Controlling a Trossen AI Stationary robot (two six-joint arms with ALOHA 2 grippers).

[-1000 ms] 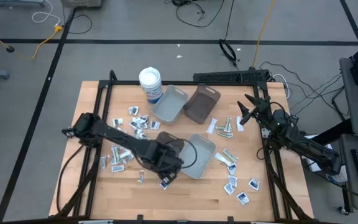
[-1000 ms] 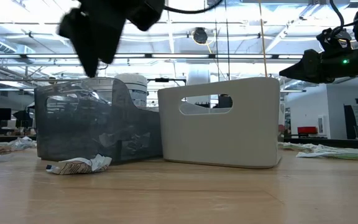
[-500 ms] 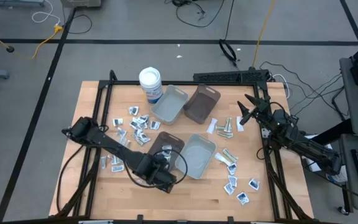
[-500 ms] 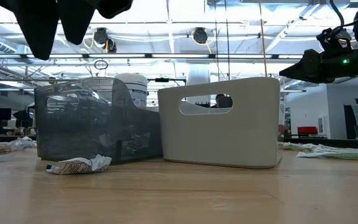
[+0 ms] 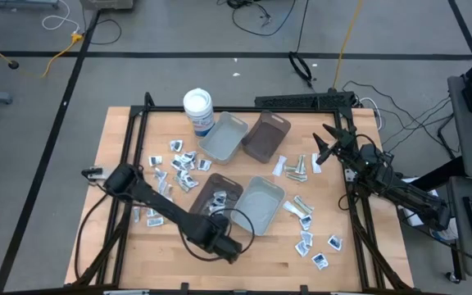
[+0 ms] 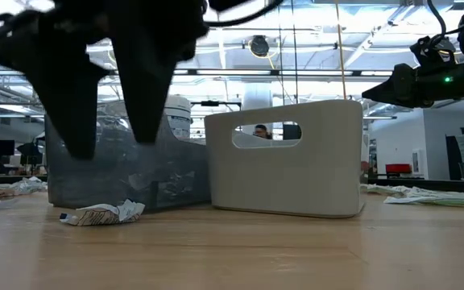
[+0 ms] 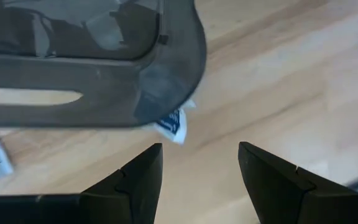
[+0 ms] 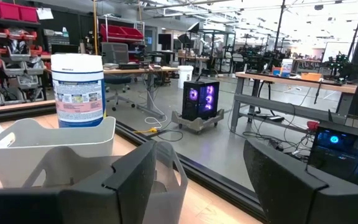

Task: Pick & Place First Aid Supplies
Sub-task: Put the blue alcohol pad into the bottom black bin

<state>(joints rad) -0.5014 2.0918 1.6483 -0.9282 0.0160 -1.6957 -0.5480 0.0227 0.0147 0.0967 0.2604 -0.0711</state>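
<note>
A grey floor (image 5: pixel 179 37) strewn with cables (image 5: pixel 256 16) surrounded the wooden table (image 5: pixel 260 258); workbenches (image 8: pixel 278 81), red storage bins (image 8: pixel 17 12) and ceiling lights filled the hall.

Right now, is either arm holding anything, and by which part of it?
Nothing is held. The left gripper hangs with open, empty jaws above bare wood beside the dark tray. The right gripper waits, jaws open and empty.
</note>
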